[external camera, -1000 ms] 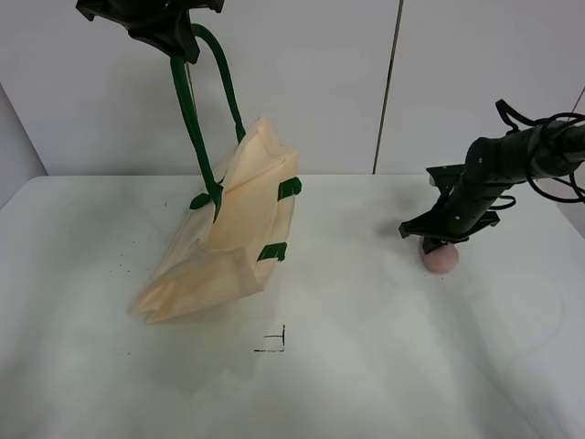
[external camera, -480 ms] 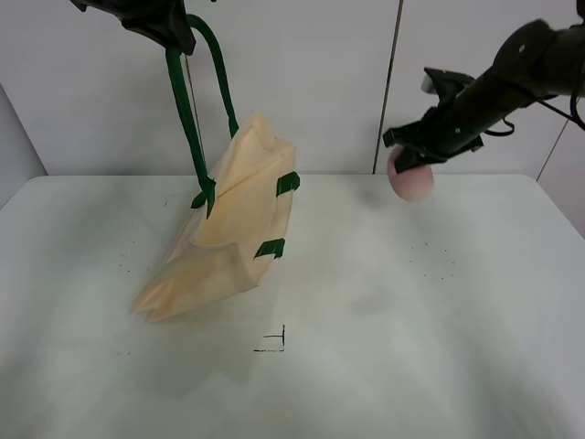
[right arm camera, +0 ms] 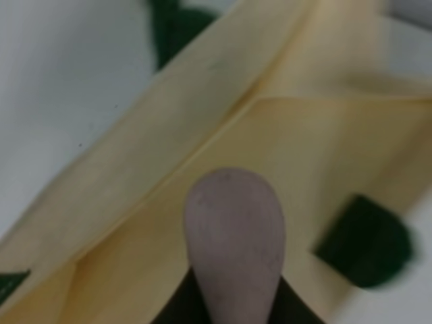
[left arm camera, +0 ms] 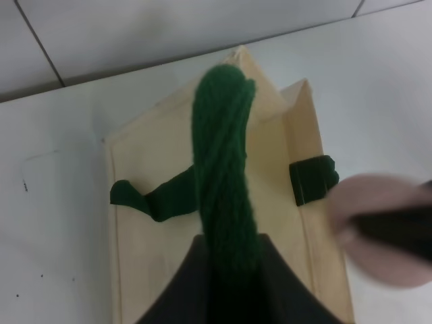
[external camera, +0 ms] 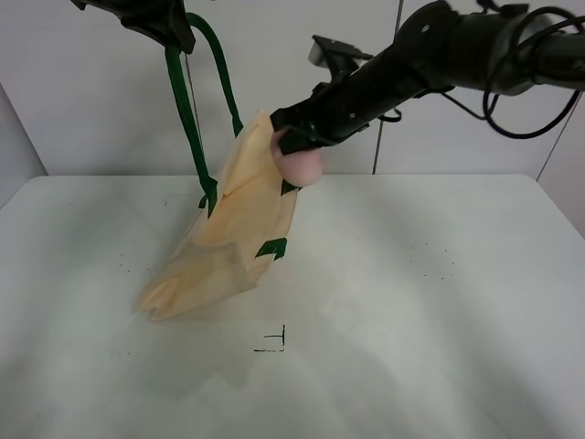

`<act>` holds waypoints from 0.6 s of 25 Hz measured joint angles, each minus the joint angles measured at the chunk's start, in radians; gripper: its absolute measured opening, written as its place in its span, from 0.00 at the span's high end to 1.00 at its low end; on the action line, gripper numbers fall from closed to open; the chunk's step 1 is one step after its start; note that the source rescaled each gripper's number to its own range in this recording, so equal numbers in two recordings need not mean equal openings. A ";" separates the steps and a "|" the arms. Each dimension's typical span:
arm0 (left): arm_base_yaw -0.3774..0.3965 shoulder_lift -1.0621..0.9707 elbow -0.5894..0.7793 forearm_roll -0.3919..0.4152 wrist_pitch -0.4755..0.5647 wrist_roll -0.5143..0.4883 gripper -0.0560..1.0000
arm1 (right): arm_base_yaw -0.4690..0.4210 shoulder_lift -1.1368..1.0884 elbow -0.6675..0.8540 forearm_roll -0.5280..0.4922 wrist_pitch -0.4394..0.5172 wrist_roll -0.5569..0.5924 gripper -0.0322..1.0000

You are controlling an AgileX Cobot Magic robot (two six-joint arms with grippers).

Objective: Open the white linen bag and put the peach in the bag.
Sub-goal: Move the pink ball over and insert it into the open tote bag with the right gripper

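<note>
The white linen bag (external camera: pixel 233 229) hangs tilted by its dark green handle (external camera: pixel 187 110), its bottom resting on the table. My left gripper (external camera: pixel 160 20) is shut on that handle high at the top left; the handle runs down the middle of the left wrist view (left arm camera: pixel 226 175). My right gripper (external camera: pixel 291 137) is shut on the pink peach (external camera: pixel 302 163) and holds it in the air right at the bag's upper rim. The right wrist view shows the peach (right arm camera: pixel 235 236) over the bag's cream cloth (right arm camera: pixel 202 155). The peach also shows blurred in the left wrist view (left arm camera: pixel 381 226).
The white table (external camera: pixel 411 311) spreads to the right and front of the bag. A small black corner mark (external camera: pixel 274 343) is drawn on it in front of the bag. A grey wall with a vertical seam (external camera: pixel 388 82) stands behind.
My right gripper lifted the peach off the table at the right and carried it up and left across the middle to the bag's rim. The left gripper rose slightly, still holding the handle.
</note>
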 joint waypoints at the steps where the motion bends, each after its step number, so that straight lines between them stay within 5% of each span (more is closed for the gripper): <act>1: 0.000 0.000 0.000 0.000 0.000 0.000 0.95 | 0.023 0.017 0.000 0.000 -0.017 -0.002 0.97; 7: 0.000 0.000 0.000 0.000 0.000 0.000 0.95 | 0.101 0.127 0.000 0.017 -0.095 -0.006 0.97; 9: 0.000 0.000 0.000 0.000 0.000 0.000 0.95 | 0.104 0.154 0.000 0.050 -0.124 -0.009 0.90; 11: 0.000 0.000 0.000 0.000 0.000 0.000 0.95 | 0.105 0.166 0.000 0.085 -0.143 -0.013 0.70; 13: 0.000 0.000 0.000 0.000 0.000 0.000 0.95 | 0.107 0.167 0.000 0.093 -0.145 -0.013 0.36; 15: 0.000 0.000 0.000 0.000 0.000 0.000 0.95 | 0.107 0.167 0.000 0.094 -0.146 -0.014 0.14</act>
